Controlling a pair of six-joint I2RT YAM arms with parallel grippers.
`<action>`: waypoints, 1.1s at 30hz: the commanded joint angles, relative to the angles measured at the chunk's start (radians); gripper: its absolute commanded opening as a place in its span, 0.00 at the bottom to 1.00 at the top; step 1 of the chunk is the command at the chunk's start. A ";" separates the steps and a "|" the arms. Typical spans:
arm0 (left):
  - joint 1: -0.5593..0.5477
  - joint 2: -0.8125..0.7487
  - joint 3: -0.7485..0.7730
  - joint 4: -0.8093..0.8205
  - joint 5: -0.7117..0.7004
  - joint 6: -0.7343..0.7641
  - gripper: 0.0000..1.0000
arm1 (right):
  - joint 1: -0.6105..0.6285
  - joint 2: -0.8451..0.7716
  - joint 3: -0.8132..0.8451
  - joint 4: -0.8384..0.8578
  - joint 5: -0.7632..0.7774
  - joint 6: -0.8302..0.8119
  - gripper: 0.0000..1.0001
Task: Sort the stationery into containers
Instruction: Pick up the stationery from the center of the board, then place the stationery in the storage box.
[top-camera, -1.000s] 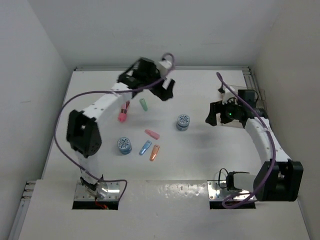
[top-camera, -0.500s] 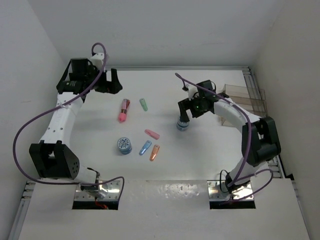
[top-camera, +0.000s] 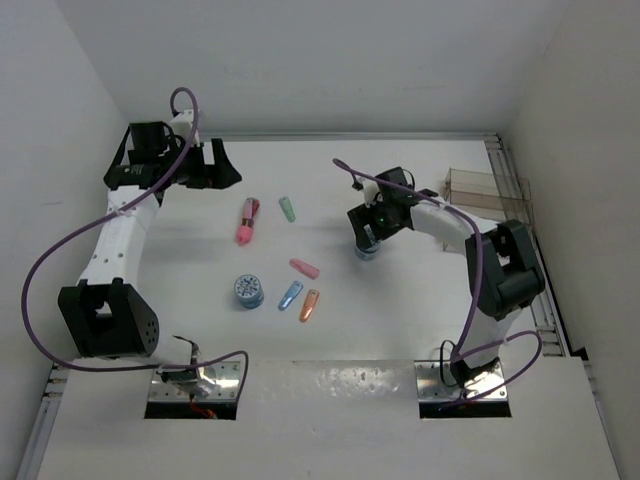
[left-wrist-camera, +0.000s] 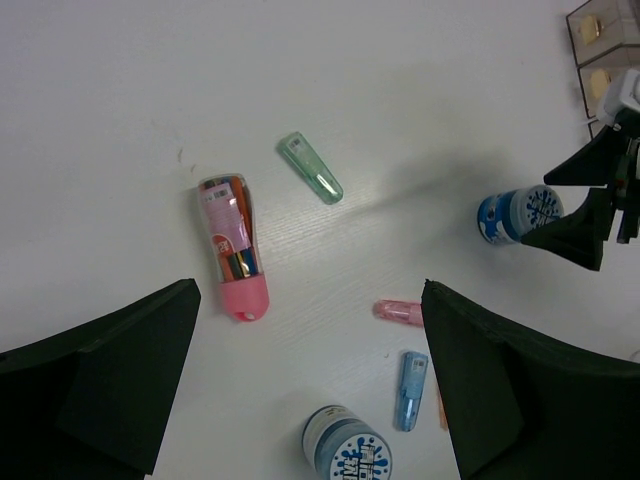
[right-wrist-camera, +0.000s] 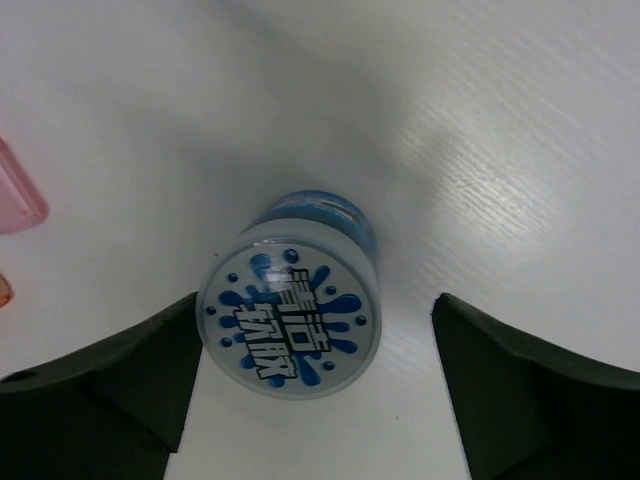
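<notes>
on the white table (top-camera: 400, 330), the right gripper (top-camera: 368, 236) had come down over the blue-and-white roll (right-wrist-camera: 290, 325) right of centre, jaws spread, so a grasp looked imminent. the left gripper (top-camera: 215, 165) had retreated upper left, open-fingered. the clear box (top-camera: 487, 190) stood upper right.

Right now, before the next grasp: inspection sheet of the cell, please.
Surface: white table, no spills seen.
Job's things: blue-and-white round roll straddled by the right pincer; second blue-and-white round roll; pink marker-like stick; green capsule; pink capsule; blue capsule; orange capsule. All are loose on the table. Clear rectangular box at the right edge, contents unclear.
Clutter: nothing seen.
Grippers: left pincer open, holding nothing; right pincer open, a finger on either side of the roll.
Cables: purple cable on the left arm and on the right arm, both off the items.
Surroundings: white walls.
</notes>
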 joint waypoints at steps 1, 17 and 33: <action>0.015 0.008 0.001 0.037 0.028 -0.012 1.00 | -0.002 -0.018 -0.012 0.083 0.068 -0.016 0.79; 0.003 0.077 0.084 0.059 0.028 0.014 1.00 | -0.309 -0.148 0.232 -0.052 -0.010 -0.013 0.01; -0.009 0.152 0.172 0.134 0.022 0.011 1.00 | -0.605 0.044 0.436 0.065 0.113 0.022 0.00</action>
